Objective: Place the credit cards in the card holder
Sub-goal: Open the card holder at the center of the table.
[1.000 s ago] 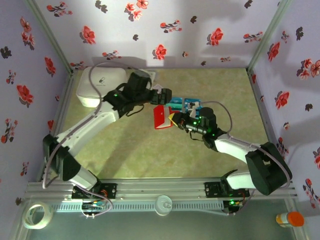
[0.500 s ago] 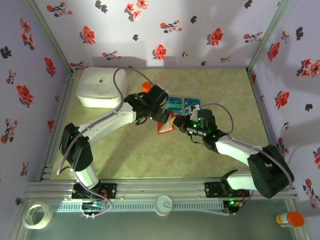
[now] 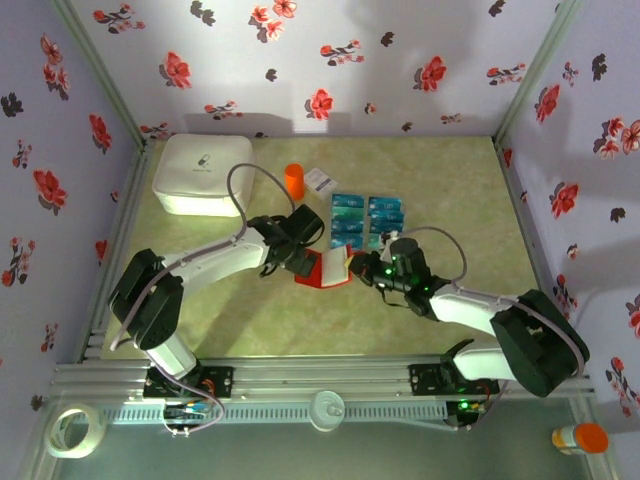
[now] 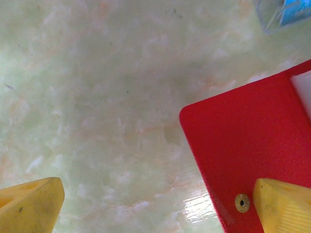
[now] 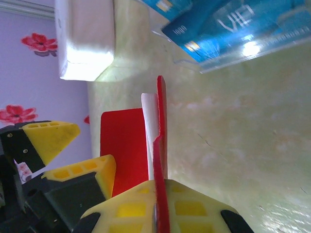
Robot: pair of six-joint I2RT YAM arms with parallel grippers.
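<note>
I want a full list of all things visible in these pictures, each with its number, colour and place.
credit cards: about eight, blue and teal, two columns mid-table
card holder: one, red, open, just in front of the cards
box: one, white, rounded, far left of the table
cylinder: one, orange, right of the box
paper card: one, white, beside the cylinder
tape roll: one, pale, near left, below the rail
bottle: one, orange cap, near right
table: one, pale green
left tool: one, open, at the card holder's flat flap
right tool: one, shut on the card holder's raised flap
</note>
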